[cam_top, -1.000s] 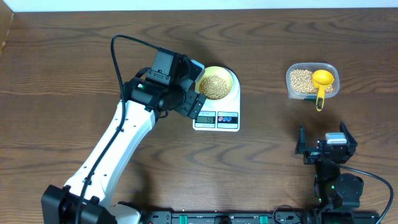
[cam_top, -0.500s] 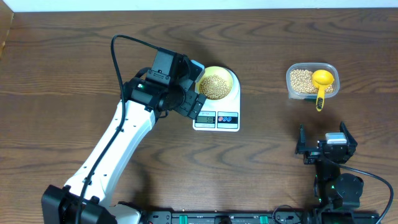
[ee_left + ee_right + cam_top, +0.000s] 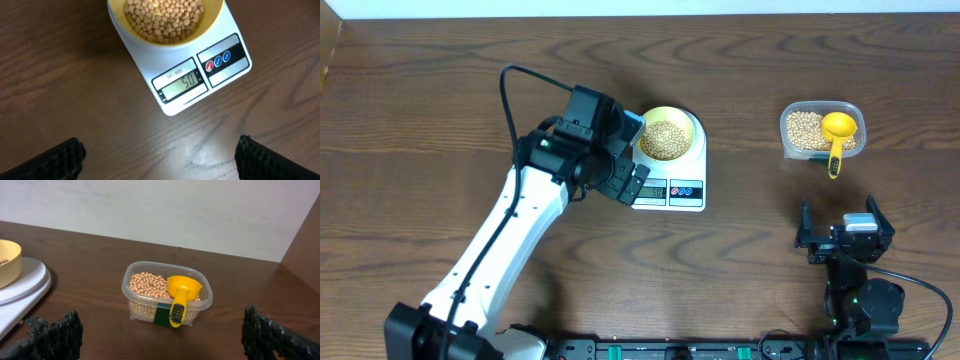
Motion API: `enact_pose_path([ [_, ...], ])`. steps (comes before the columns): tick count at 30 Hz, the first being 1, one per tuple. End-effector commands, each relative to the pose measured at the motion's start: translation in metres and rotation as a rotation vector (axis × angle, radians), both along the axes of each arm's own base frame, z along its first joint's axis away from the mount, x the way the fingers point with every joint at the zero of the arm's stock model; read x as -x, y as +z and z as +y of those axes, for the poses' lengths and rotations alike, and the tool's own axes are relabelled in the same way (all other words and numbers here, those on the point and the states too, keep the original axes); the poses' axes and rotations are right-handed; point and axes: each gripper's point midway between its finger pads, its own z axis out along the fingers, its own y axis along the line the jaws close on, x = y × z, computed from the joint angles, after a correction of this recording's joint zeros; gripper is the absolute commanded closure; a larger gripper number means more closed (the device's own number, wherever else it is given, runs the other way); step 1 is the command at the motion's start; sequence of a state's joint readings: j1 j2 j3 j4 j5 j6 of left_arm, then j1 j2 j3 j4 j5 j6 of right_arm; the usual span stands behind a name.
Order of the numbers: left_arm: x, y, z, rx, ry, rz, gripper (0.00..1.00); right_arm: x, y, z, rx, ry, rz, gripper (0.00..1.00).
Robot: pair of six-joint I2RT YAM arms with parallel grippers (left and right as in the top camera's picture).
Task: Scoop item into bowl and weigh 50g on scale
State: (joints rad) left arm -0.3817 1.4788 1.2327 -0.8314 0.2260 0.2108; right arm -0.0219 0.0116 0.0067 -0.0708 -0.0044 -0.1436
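Two hands are in play, and both are spread wide and empty. The left hand (image 3: 628, 182) hovers over the bench (image 3: 420, 100) just beside the front-left corner of the scale (image 3: 670, 203), its dark fingertips (image 3: 65, 159) far apart in its own wrist view with nothing between them.

The pale yellow bowl (image 3: 693, 124) sits on the scale's platform, holding a shallow layer of beans (image 3: 667, 140). The display (image 3: 185, 82) appears to read 50, so by my judgement the weighing is at or very near its target.

These beans are small, hard and smooth. They weigh little singly, roll freely and would scatter at a knock, so two fingers cannot usefully pinch them. They want carrying in a vessel. The bowl looks rigid and light. If it has to move, the rim is the place to grip, lifting straight up so that nothing presses on the platform and upsets the reading.

Further right, the clear tub (image 3: 788, 118) holds the rest of the beans, with the yellow scoop (image 3: 837, 127) resting in it. Its handle (image 3: 177, 311) hangs over the tub's near wall, and that is the natural place to take hold. It is stiff plastic and possibly slippery.

Well apart from the tub, toward the bench's near edge, the right hand (image 3: 842, 236) faces it.
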Motion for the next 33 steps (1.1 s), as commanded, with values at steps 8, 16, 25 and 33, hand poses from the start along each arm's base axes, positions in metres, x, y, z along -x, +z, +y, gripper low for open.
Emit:
enact_pose_path([
  [8, 0.016, -0.009, 0.012, 0.098, 0.119, -0.124, 0.03, 0.0, 0.0, 0.003, 0.015, 0.013, 0.001, 0.01],
  [16, 0.027, -0.017, 0.027, 0.218, 0.244, -0.319, 0.02, 0.0, 0.0, 0.003, 0.015, 0.013, 0.001, 0.01],
  [25, 0.017, -0.003, 0.044, 0.359, 0.371, -0.636, 0.02, 0.0, 0.0, 0.003, 0.014, 0.013, 0.001, 0.01],
  [33, 0.015, 0.028, 0.068, 0.448, 0.443, -0.863, 0.02, 0.0, 0.0, 0.003, 0.015, 0.013, 0.001, 0.01],
])
